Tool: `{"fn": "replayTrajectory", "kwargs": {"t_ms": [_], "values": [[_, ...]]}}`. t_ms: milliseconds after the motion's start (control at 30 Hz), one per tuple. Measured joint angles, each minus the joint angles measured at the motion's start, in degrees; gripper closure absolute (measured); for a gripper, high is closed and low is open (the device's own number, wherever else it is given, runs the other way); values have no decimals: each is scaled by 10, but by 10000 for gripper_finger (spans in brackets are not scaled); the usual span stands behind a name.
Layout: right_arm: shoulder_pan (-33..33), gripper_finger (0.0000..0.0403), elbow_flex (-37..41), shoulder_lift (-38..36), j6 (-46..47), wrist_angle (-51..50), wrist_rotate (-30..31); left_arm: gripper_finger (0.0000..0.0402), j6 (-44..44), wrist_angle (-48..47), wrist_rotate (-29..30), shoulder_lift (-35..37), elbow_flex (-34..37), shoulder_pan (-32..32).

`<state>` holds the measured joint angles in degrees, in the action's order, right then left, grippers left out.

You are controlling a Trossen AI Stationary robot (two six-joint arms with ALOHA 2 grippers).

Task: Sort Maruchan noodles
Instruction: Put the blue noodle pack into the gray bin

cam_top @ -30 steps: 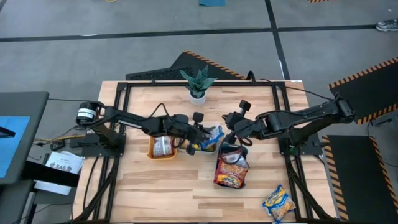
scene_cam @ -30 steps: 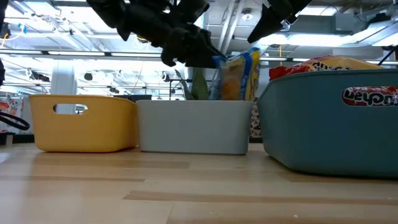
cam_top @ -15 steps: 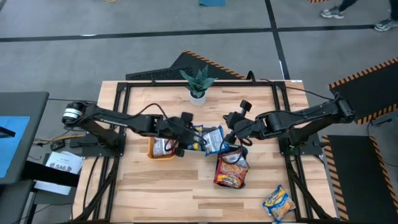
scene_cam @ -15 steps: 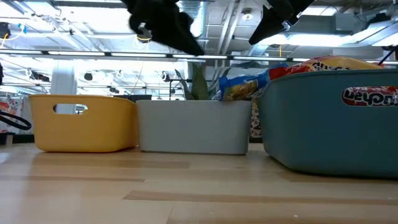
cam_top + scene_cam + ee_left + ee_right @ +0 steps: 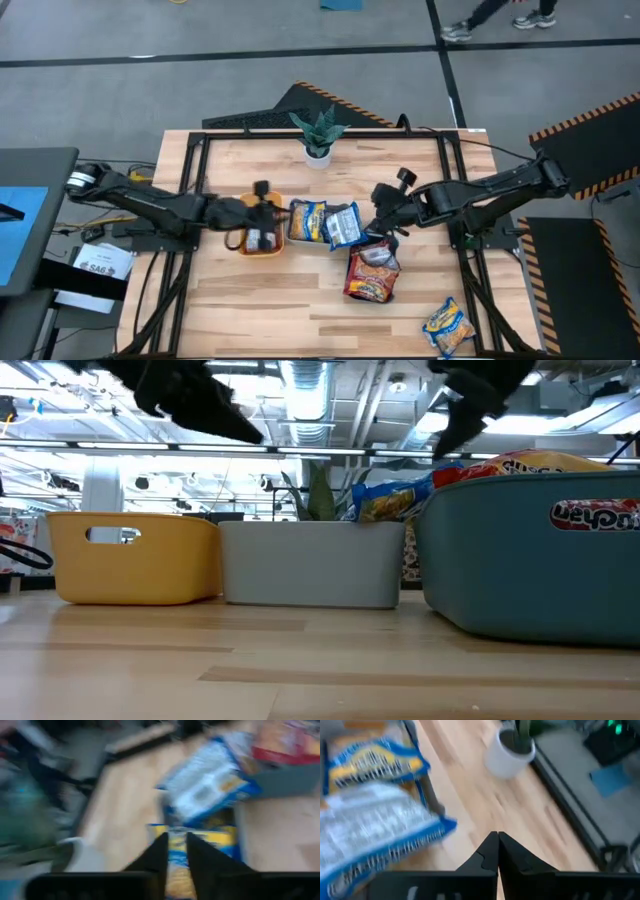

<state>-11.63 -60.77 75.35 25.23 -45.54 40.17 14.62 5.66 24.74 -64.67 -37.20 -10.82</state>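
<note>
1. Left gripper (image 5: 262, 190), fingers nearly together and empty, sits over the orange tray (image 5: 243, 245).
2. Right gripper (image 5: 378, 224), clenched and empty, hangs beside the blue-edged packets (image 5: 325, 222), which lie across the middle tray.

text: red-and-white lettering on teal tray (image 5: 530, 555) front, low view, reads mirrored or inverted, not legible | large yellow letters on orange-red packet (image 5: 540, 463) atop it, partly hidden, unreadable | other views: nothing readable

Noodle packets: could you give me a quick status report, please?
Left end effector over orange tray, empty. Right end effector shut, empty. Two noodle packets in middle tray; one loose at table edge.
</note>
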Motion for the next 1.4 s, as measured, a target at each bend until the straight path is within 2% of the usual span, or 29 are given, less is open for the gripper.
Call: {"fn": "replayTrajectory", "kwargs": {"t_ms": [33,100,233,333,600,800,1133,1267,1400], "values": [[-3,385,0,-1,23,-23,-9,370,7,27,30,21,21,-7],[-9,393,0,-1,70,-55,-48,390,11,89,54,62,61,-16],[-12,395,0,2,113,-65,-146,400,-4,142,43,140,114,-27],[-17,396,1,19,110,-31,-190,400,-19,149,27,180,134,-35],[-17,396,0,80,116,17,-294,401,12,159,42,215,152,-40],[-13,391,-17,135,121,29,-324,401,17,167,40,221,151,-39],[20,391,-82,193,37,95,-332,401,7,131,43,215,151,-39],[39,391,-97,235,18,86,-378,401,6,131,43,215,151,-39],[44,391,-114,242,15,45,-381,401,6,125,43,215,151,-39]]}}
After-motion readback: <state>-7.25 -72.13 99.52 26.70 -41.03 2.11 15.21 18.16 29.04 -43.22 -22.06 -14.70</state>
